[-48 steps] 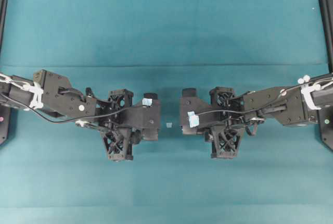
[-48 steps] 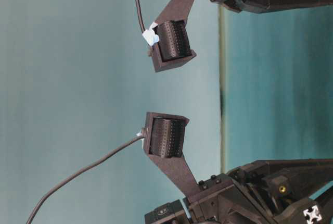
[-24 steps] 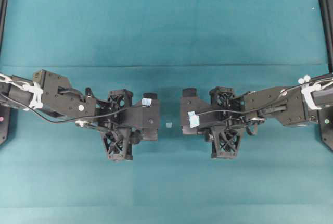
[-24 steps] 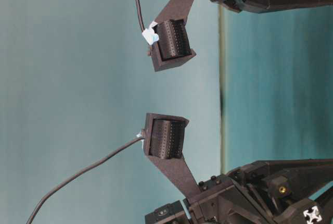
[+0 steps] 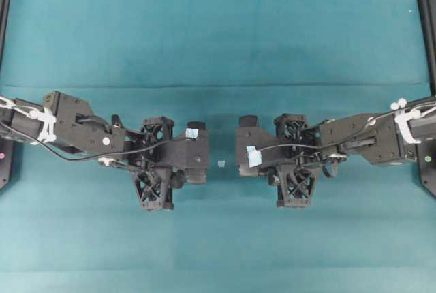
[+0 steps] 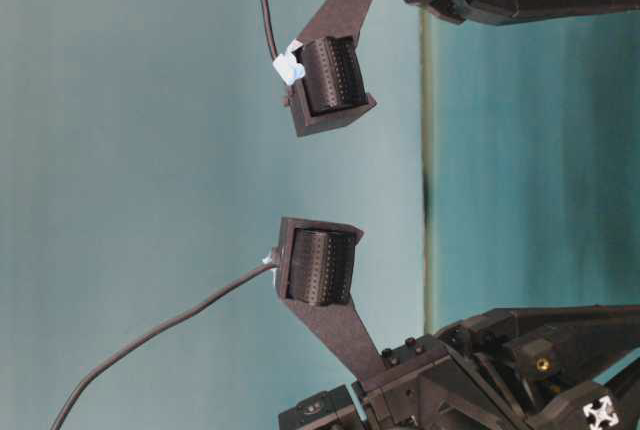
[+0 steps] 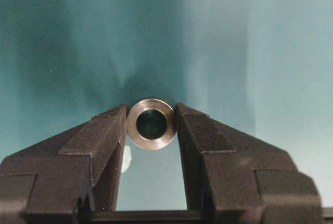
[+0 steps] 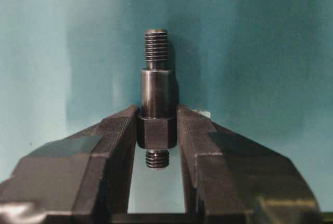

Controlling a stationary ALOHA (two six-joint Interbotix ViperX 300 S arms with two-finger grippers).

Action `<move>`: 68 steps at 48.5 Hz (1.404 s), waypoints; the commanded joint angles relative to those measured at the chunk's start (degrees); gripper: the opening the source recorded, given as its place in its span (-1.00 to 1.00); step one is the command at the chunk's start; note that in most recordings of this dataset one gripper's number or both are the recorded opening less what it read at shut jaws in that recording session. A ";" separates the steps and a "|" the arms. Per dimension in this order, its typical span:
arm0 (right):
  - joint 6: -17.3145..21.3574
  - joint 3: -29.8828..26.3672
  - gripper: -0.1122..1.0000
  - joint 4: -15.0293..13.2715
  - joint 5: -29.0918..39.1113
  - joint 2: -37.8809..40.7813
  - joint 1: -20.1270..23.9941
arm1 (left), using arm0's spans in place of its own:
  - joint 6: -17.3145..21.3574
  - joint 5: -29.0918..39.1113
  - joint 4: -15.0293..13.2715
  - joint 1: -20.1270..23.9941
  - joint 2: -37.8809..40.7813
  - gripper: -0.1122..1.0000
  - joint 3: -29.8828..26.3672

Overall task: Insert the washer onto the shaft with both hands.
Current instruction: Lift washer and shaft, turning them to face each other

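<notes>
The left gripper and right gripper face each other tip to tip over the teal table, apart, with a bare gap between the tips; one small white tape bit lies in that gap. Open surface extends on every side of both arms.

One washer: a thick grey metal ring with a dark centre hole, pinched between the left fingertips, hole facing the wrist camera.

One shaft: a dark stepped rod, threaded at both ends. The right jaws pinch its widest section; the smooth barrel and thinner threaded end project beyond the fingertips.
</notes>
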 commanded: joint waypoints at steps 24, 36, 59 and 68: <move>0.62 5.27 -0.79 0.62 -15.91 -6.68 -0.35 | 0.18 -16.79 -0.09 0.44 -13.10 -0.16 10.02; 3.16 8.53 -0.79 1.14 -26.63 -8.35 -0.18 | 0.09 -24.08 -0.09 0.53 -16.26 -0.16 13.27; 7.73 16.88 -0.79 1.23 -42.54 -11.78 1.32 | 0.00 -35.60 -0.09 0.44 -16.26 -0.16 14.59; 8.00 18.11 -0.79 1.23 -47.46 -11.51 2.02 | -0.79 -40.08 -0.09 0.35 -15.29 -0.16 15.12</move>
